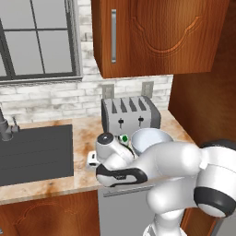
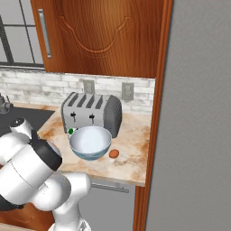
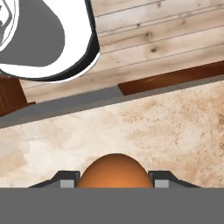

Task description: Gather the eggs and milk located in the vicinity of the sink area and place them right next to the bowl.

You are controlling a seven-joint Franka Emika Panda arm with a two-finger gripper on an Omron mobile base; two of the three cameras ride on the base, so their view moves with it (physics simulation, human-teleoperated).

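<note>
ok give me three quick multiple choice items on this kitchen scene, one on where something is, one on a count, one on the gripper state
1. Where is the orange-brown oval egg on the counter?
A. in the sink
B. beside the pale blue-white round bowl
C. on top of the toaster

2. How many slots does the silver toaster have?
A. two
B. four
C. six

3. What is the gripper doing?
A. shut on a second orange-brown egg
B. wide open over the bowl
C. holding a spoon

Answers: 1 B, the right base view shows the egg lying on the counter close to the bowl. 2 B, four slots show along its top. 3 A, the hand view shows an egg between the two finger tips.
</note>
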